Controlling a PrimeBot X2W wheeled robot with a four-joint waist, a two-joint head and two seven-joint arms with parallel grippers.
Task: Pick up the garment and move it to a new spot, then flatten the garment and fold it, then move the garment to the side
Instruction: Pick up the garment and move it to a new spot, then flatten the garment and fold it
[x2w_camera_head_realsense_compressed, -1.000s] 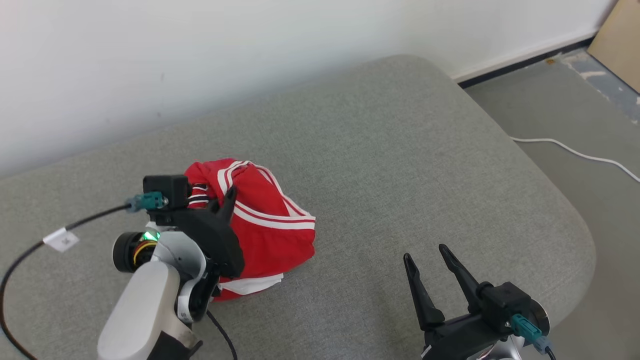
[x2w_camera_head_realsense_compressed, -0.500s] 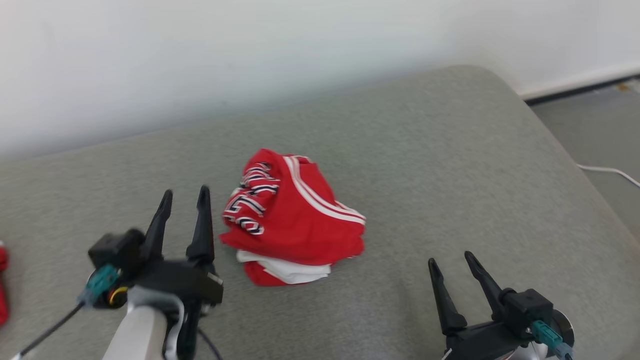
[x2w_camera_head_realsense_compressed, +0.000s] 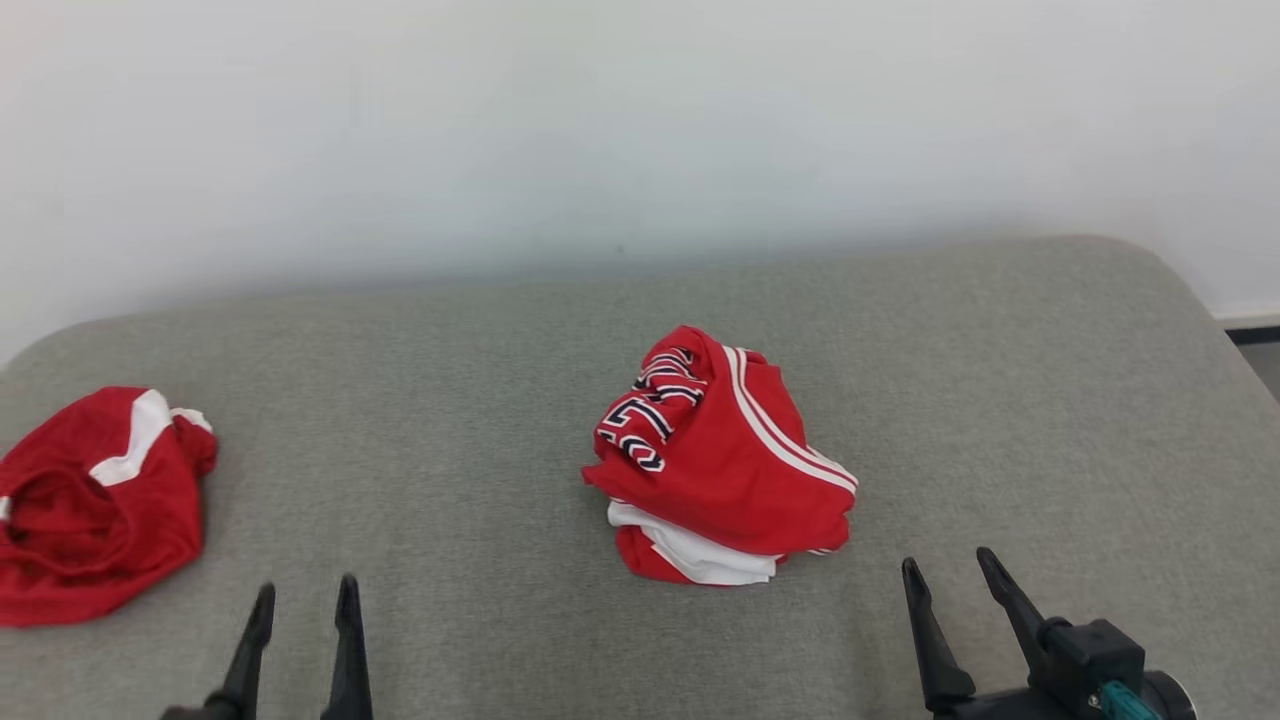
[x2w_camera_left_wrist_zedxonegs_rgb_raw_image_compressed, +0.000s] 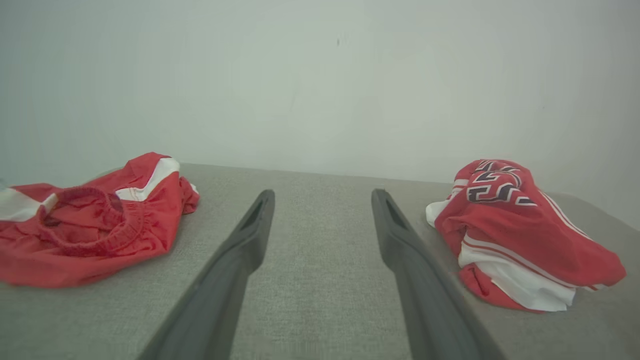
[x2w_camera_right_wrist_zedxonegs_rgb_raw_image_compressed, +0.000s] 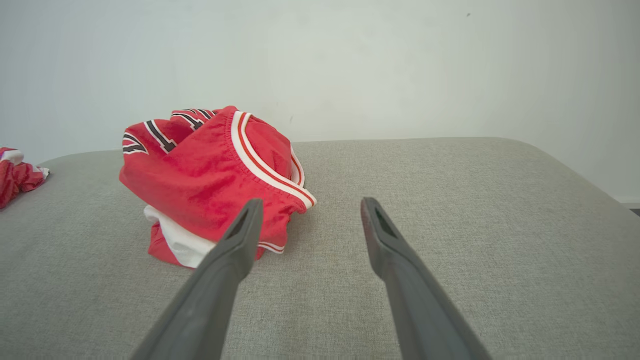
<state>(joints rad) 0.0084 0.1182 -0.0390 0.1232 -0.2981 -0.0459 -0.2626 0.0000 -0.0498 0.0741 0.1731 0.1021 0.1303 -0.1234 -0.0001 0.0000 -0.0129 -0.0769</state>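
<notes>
Grey upholstered cushion (x2w_camera_head_realsense_compressed: 450, 380) runs back to a plain white wall (x2w_camera_head_realsense_compressed: 600, 130). At its middle sits the red jersey (x2w_camera_head_realsense_compressed: 730, 460), bunched into a lump with white trim and dark lettering showing, touched by neither gripper. The left gripper (x2w_camera_head_realsense_compressed: 306, 588) and right gripper (x2w_camera_head_realsense_compressed: 947, 560) hover at the near edge, fingers spread wide and empty, probably so they can spread the lump flat. Red shorts (x2w_camera_head_realsense_compressed: 90, 510) lie well apart at the far left, out of the working space.

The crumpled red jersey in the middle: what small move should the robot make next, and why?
Probably reach the right fingers forward to the near edge of the jersey and pinch it, to start spreading it flat. It lies bunched on the grey cushion, and the left fingers, like the right, stand open, empty and short of it.
</notes>
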